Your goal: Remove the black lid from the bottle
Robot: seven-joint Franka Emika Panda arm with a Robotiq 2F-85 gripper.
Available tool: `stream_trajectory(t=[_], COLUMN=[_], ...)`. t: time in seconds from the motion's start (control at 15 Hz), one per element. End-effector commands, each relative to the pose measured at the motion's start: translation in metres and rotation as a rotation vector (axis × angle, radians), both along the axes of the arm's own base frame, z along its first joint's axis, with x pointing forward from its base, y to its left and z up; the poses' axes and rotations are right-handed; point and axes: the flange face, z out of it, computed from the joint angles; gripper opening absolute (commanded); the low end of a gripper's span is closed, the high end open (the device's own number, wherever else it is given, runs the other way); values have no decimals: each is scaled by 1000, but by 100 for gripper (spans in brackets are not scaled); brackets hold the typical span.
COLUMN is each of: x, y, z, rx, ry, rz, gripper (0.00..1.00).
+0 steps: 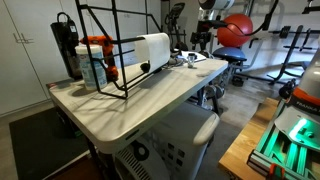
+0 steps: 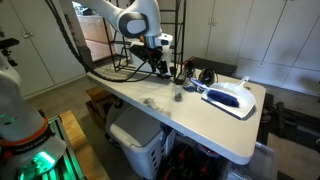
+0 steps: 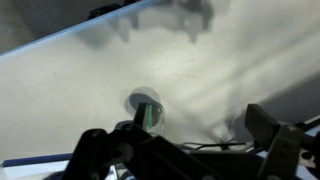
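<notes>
A small clear bottle [image 3: 147, 108] with something green inside stands upright on the white table [image 3: 70, 80]. It also shows in an exterior view [image 2: 178, 93]. Its top looks dark and round, and I can make out a black lid on it. My gripper [image 3: 195, 135] is open and empty, with its dark fingers spread wide at the bottom of the wrist view. The bottle lies just past the left finger, not between the jaws. In an exterior view my gripper [image 2: 160, 58] hangs above the table, up and to the left of the bottle.
A black wire rack [image 1: 110, 50] with a paper towel roll [image 1: 150, 48] and bottles [image 1: 93, 62] stands on the table. A white and blue object [image 2: 230, 97] lies beyond the bottle. A small grey blob [image 2: 150, 100] lies on the table nearby. The table edge runs close.
</notes>
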Motion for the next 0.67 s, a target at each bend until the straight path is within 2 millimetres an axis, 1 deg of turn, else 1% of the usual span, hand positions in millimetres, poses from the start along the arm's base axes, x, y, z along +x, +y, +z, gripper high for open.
stream_trajectory(t=[0.0,0.2,0.4,0.6], x=[6,18,19,25], y=[-4,-7,-7,-14], z=[0,-3,-3,-8], rx=[-13,-27,-27,-35], ry=[-8,-24,-25,-18], rz=[-37,-83,-86,-99], gripper=[100,100,100,100])
